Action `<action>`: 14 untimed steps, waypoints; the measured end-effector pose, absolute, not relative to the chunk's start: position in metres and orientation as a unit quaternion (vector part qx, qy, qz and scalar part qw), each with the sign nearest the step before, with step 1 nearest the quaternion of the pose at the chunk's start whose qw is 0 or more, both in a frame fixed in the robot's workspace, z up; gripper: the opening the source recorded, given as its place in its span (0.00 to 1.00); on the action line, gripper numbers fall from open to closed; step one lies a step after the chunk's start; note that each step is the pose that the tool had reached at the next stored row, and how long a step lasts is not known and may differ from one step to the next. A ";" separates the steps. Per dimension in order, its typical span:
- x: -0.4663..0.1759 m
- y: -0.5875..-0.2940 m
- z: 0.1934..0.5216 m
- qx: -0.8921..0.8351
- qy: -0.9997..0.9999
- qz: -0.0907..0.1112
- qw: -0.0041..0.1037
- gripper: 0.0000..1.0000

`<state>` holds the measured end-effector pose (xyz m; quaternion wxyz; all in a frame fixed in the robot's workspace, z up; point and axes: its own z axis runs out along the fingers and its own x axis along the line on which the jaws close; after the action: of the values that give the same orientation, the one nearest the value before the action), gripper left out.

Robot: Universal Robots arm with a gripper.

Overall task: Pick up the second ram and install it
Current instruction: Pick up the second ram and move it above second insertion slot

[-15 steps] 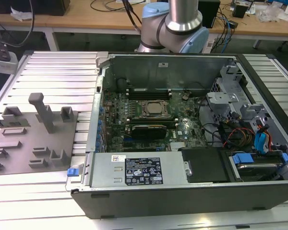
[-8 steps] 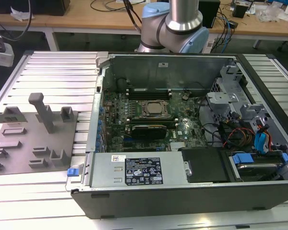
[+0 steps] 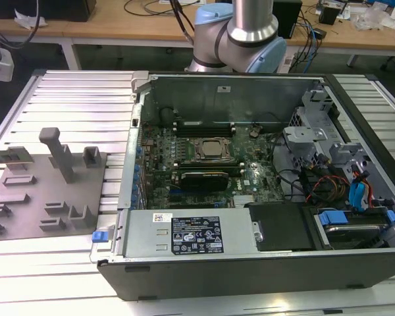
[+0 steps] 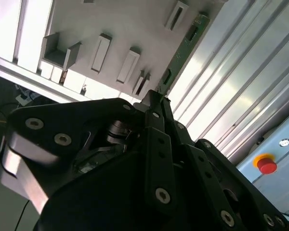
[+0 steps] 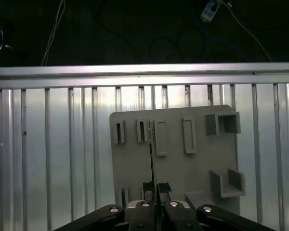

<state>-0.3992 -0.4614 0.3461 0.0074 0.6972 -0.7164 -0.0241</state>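
Note:
The second ram (image 4: 183,48), a narrow green stick, runs out from the tips of my gripper (image 4: 158,98) in the second wrist view. In the first wrist view the ram (image 5: 152,154) appears edge-on as a thin line between the fingers of the gripper (image 5: 154,186), which is shut on it. It hangs above the grey fixture plate (image 5: 183,168) with its slots and blocks. In the exterior view that plate (image 3: 33,197) lies at the left, and the green motherboard (image 3: 204,158) sits inside the open computer case (image 3: 250,263).
The plate and case rest on a slatted aluminium table (image 3: 79,99). A tall grey post (image 3: 58,153) stands on the plate. A red stop button (image 4: 266,165) sits on a box beside the table. The arm's base (image 3: 234,39) stands behind the case.

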 end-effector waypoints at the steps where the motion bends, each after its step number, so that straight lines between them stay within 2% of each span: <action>1: -0.399 -0.461 0.347 0.697 -0.716 -0.024 0.007 0.14; 14: -0.399 -0.461 0.366 0.697 -0.716 -0.024 0.007 0.14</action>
<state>-0.3992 -0.4610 0.3656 0.0073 0.6972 -0.7164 -0.0241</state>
